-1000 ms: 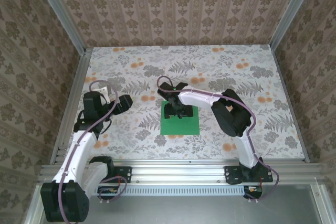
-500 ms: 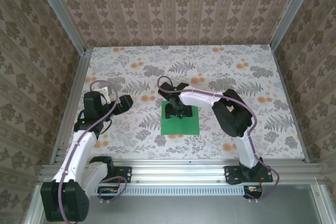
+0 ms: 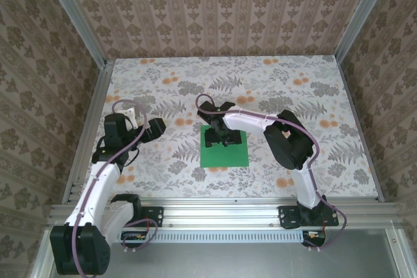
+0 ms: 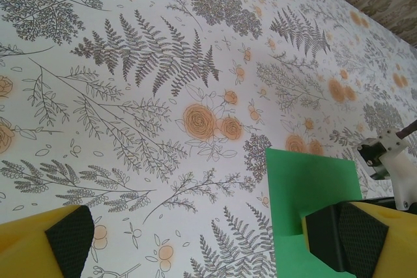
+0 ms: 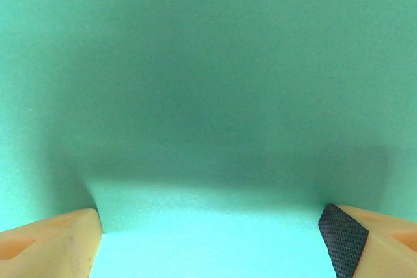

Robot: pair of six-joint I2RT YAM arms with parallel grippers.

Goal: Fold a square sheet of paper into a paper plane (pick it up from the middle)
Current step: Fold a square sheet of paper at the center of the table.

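The square sheet of paper [image 3: 225,155] lies flat on the floral surface [image 3: 306,102], about midway between the two arms and nearer the front rail [image 3: 221,208] than the back wall [image 3: 221,11]. It is plain bright green and, as far as we can see, unfolded.

The right claw [image 3: 220,139] is down over the sheet's far half. From above, its black wrist hides that far edge. From the right wrist camera the sheet [image 5: 208,83] sits close underneath, and the claw [image 5: 212,232] is spread wide, one finger at each lower corner. The paper lies flat between them and is not pinched. We cannot tell whether the fingertips [image 5: 342,229] actually touch the paper.

The left claw [image 3: 156,127] hangs well to the left of the sheet, above bare surface, with its jaws wide apart and holding nothing. In its own wrist view the claw [image 4: 202,242] frames the fern-and-rose print of the surface [image 4: 130,63], and the sheet [image 4: 306,180] sits at lower right. The sheet's near corner is covered by the claw's right-hand finger [image 4: 352,242]. A white piece of the right arm [image 4: 391,161] stands at the sheet's far right side — partly in the way of that edge.
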